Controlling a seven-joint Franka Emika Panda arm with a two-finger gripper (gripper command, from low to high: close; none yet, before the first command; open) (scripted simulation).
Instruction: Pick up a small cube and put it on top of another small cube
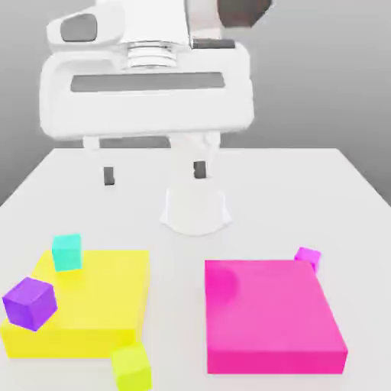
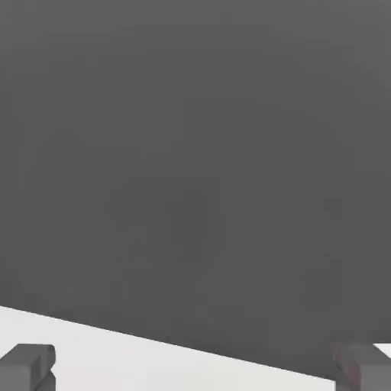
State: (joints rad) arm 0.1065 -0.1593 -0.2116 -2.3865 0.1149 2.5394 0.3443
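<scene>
The small lime cube (image 1: 131, 366) lies on the white table at the front, just off the near corner of the yellow slab (image 1: 92, 305). A teal cube (image 1: 67, 252) and a purple cube (image 1: 30, 303) rest on that slab. A small magenta cube (image 1: 307, 258) sits at the far corner of the pink slab (image 1: 271, 315). My gripper (image 1: 154, 172) hangs open well above the table's far half, high over all the cubes and with nothing between its dark fingers (image 1: 109, 176). In the hand view the gripper (image 2: 195, 370) is spread wide, fingertips (image 2: 27, 366) apart over the table's edge.
The arm's white round base (image 1: 195, 208) stands mid-table behind the slabs. The table (image 1: 176, 275) shows a bare strip between the two slabs. The pink slab fills the front on the exterior view's right.
</scene>
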